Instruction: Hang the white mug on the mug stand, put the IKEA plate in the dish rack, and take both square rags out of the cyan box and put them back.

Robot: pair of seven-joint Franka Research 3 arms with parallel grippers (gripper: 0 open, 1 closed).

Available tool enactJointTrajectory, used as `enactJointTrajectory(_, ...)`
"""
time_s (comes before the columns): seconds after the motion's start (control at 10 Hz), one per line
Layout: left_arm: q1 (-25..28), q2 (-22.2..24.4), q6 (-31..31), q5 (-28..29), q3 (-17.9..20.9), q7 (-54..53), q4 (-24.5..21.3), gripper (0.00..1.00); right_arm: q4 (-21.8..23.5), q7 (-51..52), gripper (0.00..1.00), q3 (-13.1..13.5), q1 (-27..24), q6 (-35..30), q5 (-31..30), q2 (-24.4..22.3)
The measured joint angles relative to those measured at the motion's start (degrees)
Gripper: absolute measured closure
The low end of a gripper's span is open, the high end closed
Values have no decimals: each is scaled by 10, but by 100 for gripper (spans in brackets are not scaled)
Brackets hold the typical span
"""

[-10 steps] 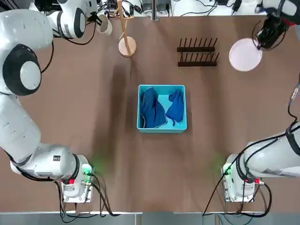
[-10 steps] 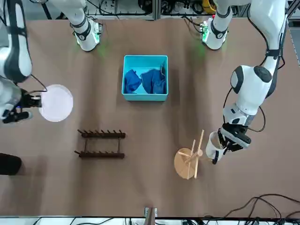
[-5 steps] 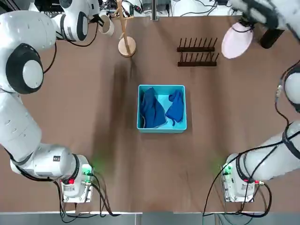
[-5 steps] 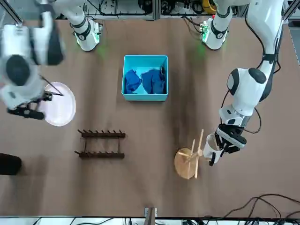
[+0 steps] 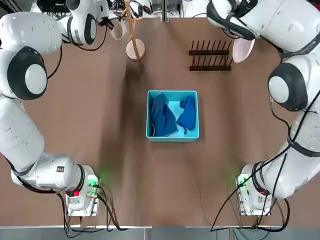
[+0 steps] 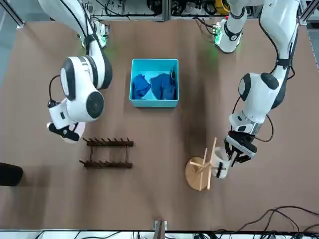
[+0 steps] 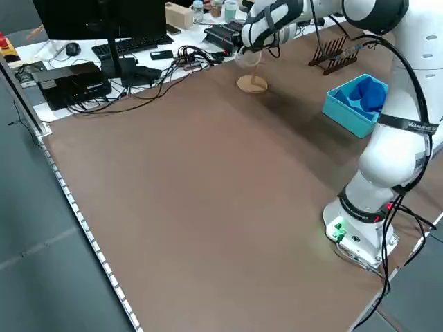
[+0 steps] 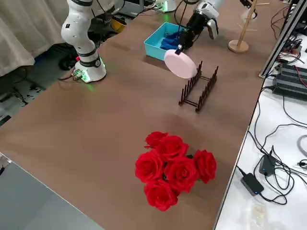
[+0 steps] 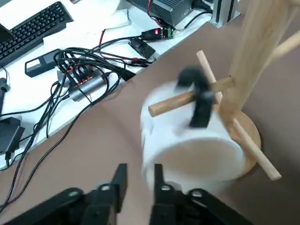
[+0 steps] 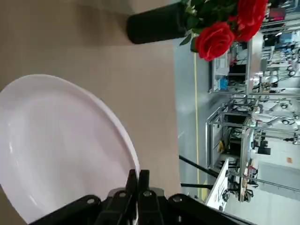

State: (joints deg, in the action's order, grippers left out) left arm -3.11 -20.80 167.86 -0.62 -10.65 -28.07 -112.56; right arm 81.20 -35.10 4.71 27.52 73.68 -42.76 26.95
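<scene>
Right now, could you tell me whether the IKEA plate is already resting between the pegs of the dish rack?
No, the right end effector holds the IKEA plate tilted in the air beside the dish rack, not between its pegs.

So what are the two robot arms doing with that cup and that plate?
The left gripper is letting go of the white mug, its handle now on a peg of the mug stand. The right gripper pinches the rim of the IKEA plate, lifted and tilted in the air beside the dish rack. Both square rags lie inside the cyan box.
</scene>
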Motion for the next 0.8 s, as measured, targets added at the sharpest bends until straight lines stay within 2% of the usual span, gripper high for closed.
enactJointTrajectory(0.4, 2, 4, -3, 0, 0, 0, -1, 3, -65, -3, 97, 5, 0, 9, -32, 45)
enactJointTrajectory(0.5, 4, 13, -22, 0, 1, 0, -5, 0, -71, -9, 97, 5, 2, 18, -32, 57)
enactJointTrajectory(0.6, 6, 30, -70, 0, 2, 0, -9, 0, -73, -21, 97, 5, 3, 26, -32, 64)
enactJointTrajectory(0.8, 8, 88, -223, 0, 5, 1, -11, 0, -73, -41, 97, 4, 10, 36, -32, 79)
